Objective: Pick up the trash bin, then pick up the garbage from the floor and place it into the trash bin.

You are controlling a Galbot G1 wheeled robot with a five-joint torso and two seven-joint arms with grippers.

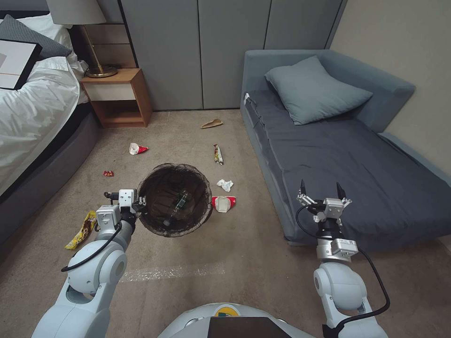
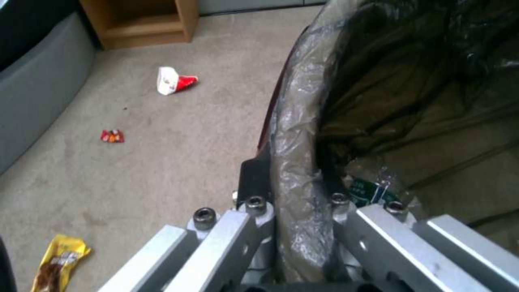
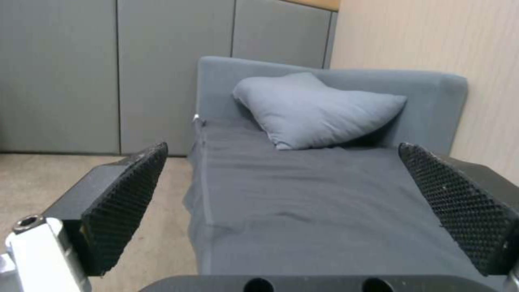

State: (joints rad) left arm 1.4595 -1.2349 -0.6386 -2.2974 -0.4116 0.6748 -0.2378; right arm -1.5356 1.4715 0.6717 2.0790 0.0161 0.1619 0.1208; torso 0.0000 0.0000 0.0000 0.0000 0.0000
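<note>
The bin [image 1: 174, 199] hangs mid-floor, pinched at its 9 o'clock rim by the left gripper [image 1: 140, 203], fingers clamped over the bag-lined edge, one inside, one outside. So step one looks done, and a bottle [image 1: 177, 206] already lies at the bottom. Plenty left, though: a cup [image 1: 222, 203] just beside the bin at 3 o'clock, a tissue [image 1: 225, 184] near it at 2, a wrapper [image 1: 218, 154] at 1, a tan scrap [image 1: 212, 124] farther out at 12, another cup [image 1: 137, 149] at 11, a small red wrapper [image 1: 108, 173] at 10 and a yellow packet [image 1: 83, 229] at 8. The right gripper [image 1: 322, 191] hovers wide open and empty over the sofa [image 1: 366, 188] edge, well apart from any litter. The left wrist view gives the grip up close, the rim squeezed between the fingers, with the bottle's green label below; the right wrist view looks past its spread pads [image 3: 127, 198] at the sofa and pillow [image 3: 314, 107].
</note>
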